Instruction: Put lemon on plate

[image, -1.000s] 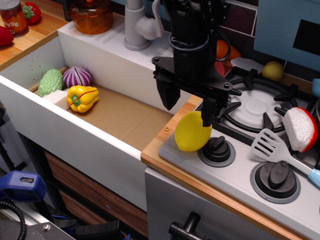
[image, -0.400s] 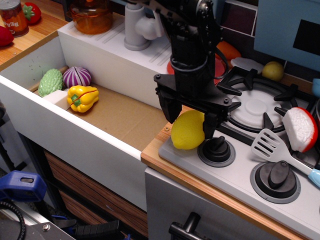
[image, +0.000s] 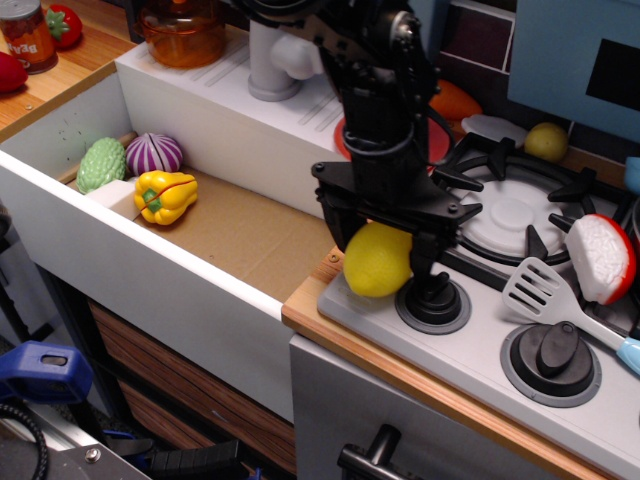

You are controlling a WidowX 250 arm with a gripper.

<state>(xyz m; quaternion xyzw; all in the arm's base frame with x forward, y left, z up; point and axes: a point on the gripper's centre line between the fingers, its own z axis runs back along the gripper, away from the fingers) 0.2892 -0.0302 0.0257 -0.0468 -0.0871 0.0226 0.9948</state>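
The bright yellow lemon lies at the stove's front left corner, beside a black knob. My black gripper has come down over it with the jaws spread, one finger at its left and one at its right. I cannot see either finger pressing on it. The red plate lies behind the arm by the burner, mostly hidden, with an orange carrot-like toy at its far side.
The sink holds a yellow bell pepper, a purple onion, a green vegetable and a white dish. A spatula, a red-and-white toy and a small yellow-green fruit are on the stove. A faucet stands behind.
The gripper has lowered so its fingers now straddle the lemon. The lemon has shifted a little to the left.
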